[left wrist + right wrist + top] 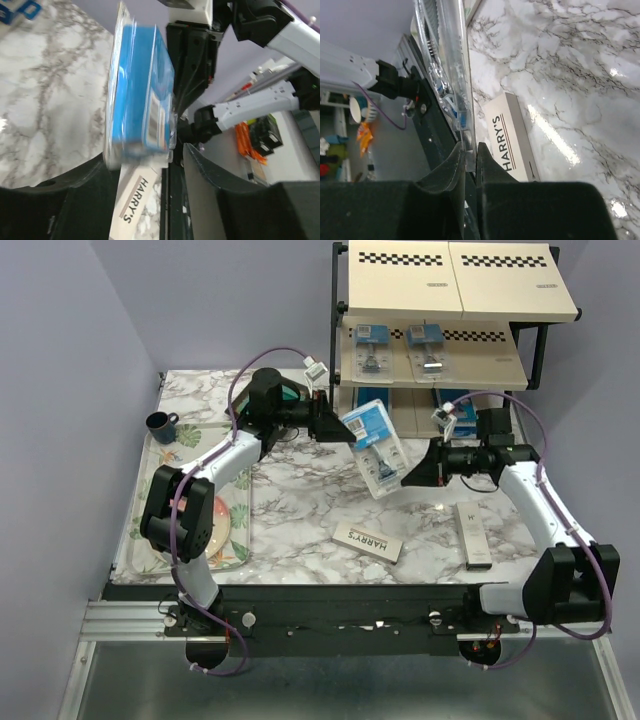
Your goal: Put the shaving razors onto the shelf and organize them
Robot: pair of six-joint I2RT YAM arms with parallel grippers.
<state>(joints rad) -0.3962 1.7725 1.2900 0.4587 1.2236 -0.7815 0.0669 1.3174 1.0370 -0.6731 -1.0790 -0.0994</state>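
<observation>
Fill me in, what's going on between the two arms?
A blister pack hangs above the table between both arms, seemingly a hand-over. The right fingers pinch its clear edge; the left fingers stand apart around its other end. Two packs already lie on the shelf, and two Harry's boxes lie on the table.

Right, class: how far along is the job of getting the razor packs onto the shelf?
Done: two blister packs lie on the shelf's middle tier; blue packaging shows on the bottom tier. In hand: a third blister pack hangs between the grippers, right gripper shut on its edge, left gripper open. Left: two HARRY'S boxes lie on the table.
</observation>
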